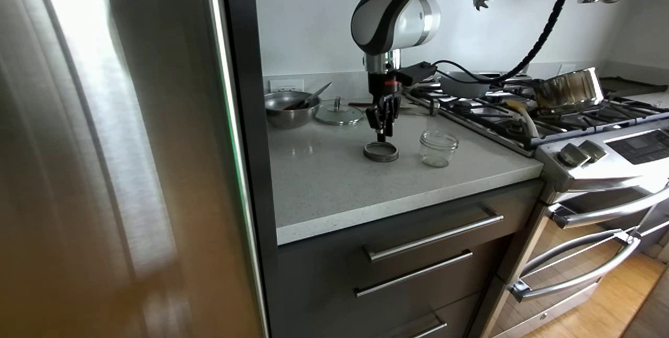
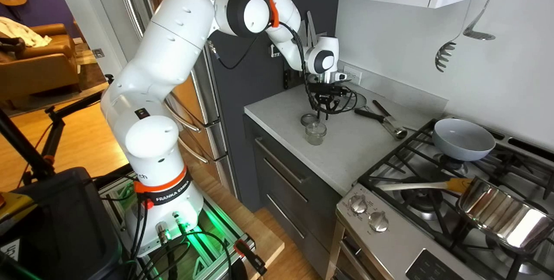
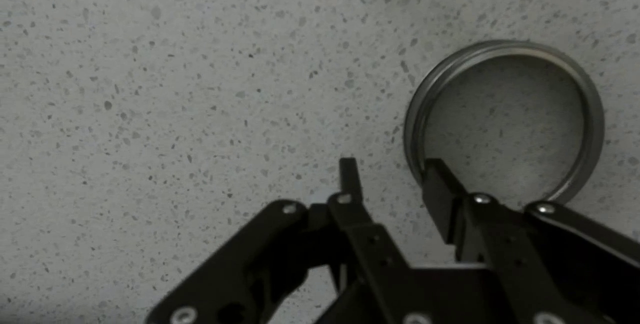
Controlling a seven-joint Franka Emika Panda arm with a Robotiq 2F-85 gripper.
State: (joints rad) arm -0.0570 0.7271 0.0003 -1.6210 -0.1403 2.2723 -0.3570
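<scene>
Currently, the end effector [image 3: 391,174] hangs low over the tabletop [image 1: 324,186] with its fingertips apart; in the wrist view, one fingertip overlaps the edge of the metal ring [image 3: 593,118], though whether they touch is unclear. That ring lies flat, near an upright clear glass jar [image 1: 438,149].

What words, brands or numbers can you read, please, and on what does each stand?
"FRANKA": the white robot arm.
"FRANKA EM", then unclear: black band on its white cylindrical base.
"ch", partial word: same base, above the orange ring.
Too small or blurred: white label on black plastic case, round oven badge, dark rectangular stove panel, small dark arm label.
</scene>
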